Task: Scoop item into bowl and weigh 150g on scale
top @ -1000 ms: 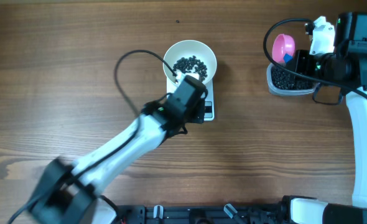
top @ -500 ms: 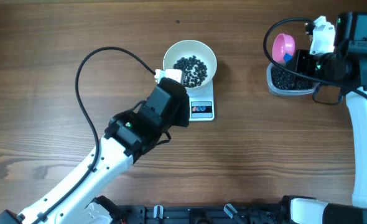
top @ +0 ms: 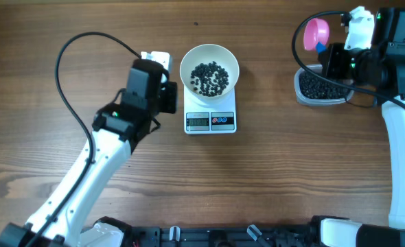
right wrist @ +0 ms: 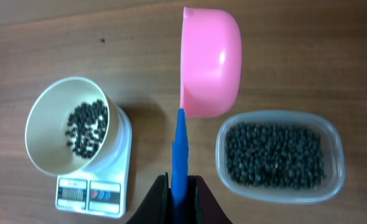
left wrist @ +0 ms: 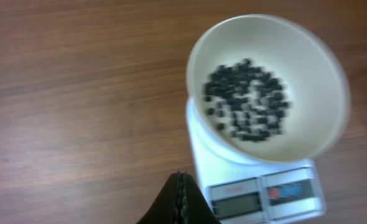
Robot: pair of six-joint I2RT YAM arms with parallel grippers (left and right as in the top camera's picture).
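Wooden table [top: 292, 158]: bowl [top: 224, 56] beside closed left pincer [left wrist: 180, 186]; right pincer [right wrist: 180, 183] clamps scoop [right wrist: 211, 62] near tub [right wrist: 340, 155].

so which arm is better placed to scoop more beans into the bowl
Right. The right gripper is shut on the handle of the pink scoop, close by the clear tub of beans. The left gripper is shut and empty, off to the side of the bowl on the scale.

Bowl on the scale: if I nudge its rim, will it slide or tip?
Likely slides easily: the bowl looks smooth and rests on the scale. Probably light, with only a thin layer of beans. Its rim overhangs the scale slightly, so a downward push might tip it.
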